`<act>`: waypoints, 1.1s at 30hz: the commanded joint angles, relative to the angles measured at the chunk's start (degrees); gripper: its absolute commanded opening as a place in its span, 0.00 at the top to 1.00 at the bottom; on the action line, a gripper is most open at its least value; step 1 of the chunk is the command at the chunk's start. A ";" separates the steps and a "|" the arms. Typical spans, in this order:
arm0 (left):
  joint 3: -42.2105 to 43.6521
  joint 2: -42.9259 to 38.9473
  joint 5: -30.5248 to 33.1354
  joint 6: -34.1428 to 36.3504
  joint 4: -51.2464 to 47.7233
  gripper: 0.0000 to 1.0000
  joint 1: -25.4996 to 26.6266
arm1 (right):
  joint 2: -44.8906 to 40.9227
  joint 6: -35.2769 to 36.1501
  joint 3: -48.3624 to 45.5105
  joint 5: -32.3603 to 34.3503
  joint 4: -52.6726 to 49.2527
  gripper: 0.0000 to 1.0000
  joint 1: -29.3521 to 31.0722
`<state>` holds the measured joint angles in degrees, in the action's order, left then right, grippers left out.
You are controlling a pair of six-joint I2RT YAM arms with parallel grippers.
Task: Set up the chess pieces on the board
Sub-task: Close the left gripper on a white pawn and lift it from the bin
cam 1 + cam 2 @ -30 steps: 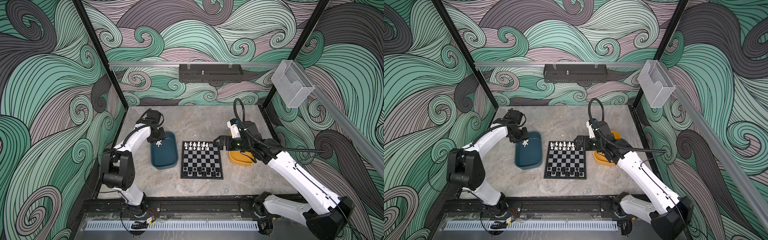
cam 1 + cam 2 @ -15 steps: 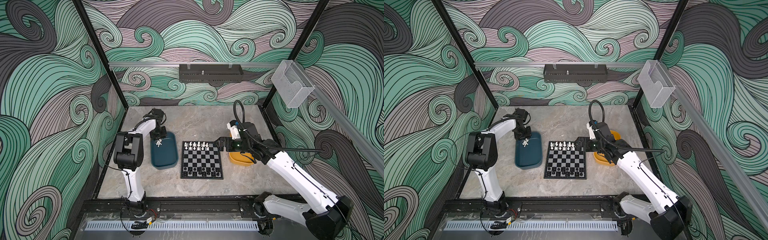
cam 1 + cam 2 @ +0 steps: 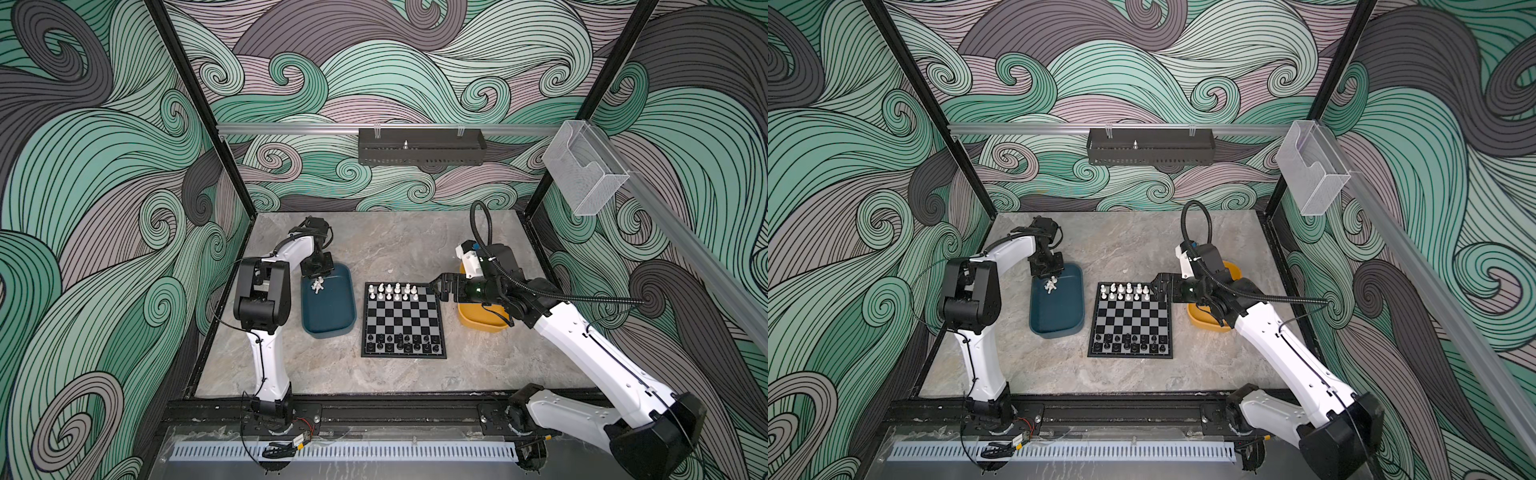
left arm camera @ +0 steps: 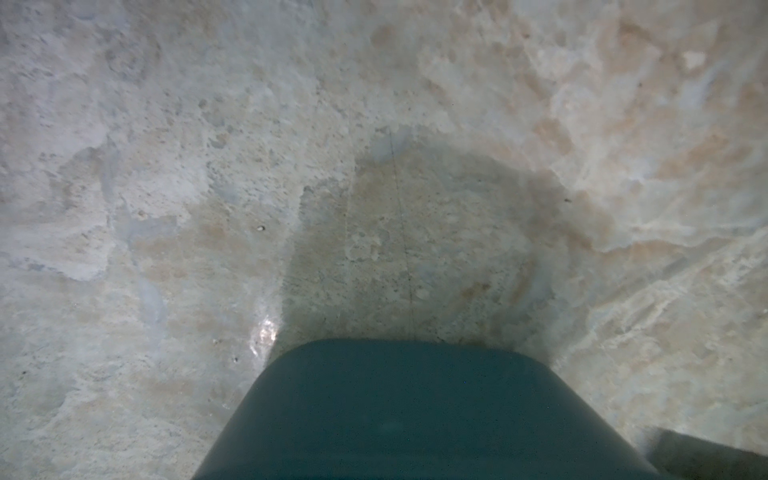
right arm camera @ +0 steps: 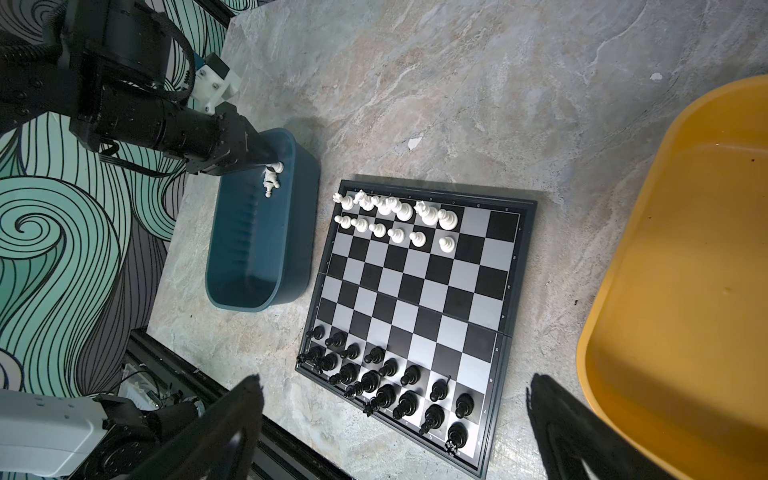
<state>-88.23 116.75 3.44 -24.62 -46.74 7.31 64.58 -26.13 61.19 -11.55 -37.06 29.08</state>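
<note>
On the grey marbled tabletop [image 3: 395, 249], the small black-and-silver checked chessboard [image 3: 403, 320] bore upright white chessmen [image 3: 392, 291] in its far rows and black chessmen [image 3: 401, 343] in its near rows. In the deep teal plastic tray [image 3: 332, 320] beside it, the left gripper [image 3: 318, 277], partly open, met a jumble of loose white pieces [image 3: 318, 286]. The right gripper [image 3: 441, 288] hung wide, empty. These pieces, judged light, rigid and slippery, lay tilted, headings unreadable; a mid-stem grip seemed advisable.

Left tool [image 5: 266, 162] tips indistinct among tiny white chess pieces [image 5: 272, 185].
</note>
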 commanded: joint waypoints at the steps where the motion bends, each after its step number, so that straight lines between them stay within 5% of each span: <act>1: -1.77 1.33 0.91 0.14 -1.32 0.73 -0.46 | -0.21 0.02 -0.74 -0.89 0.58 0.00 -0.56; 9: -1.33 1.57 0.97 0.01 -1.14 0.79 -0.78 | -0.09 -0.41 -0.93 -2.15 0.98 0.00 -1.50; 16: -1.16 2.23 1.30 0.01 -1.38 0.74 -0.72 | -0.40 -1.16 -1.49 -4.09 1.59 0.00 -2.77; 33: 1.94 -3.40 0.92 -0.88 0.53 0.92 -0.80 | -3.00 -0.86 -2.82 -6.11 3.97 0.00 -3.61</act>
<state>-87.22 117.21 3.86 -24.69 -46.06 7.01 63.42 -27.44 59.64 -15.94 -35.07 25.74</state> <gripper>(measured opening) 0.115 0.998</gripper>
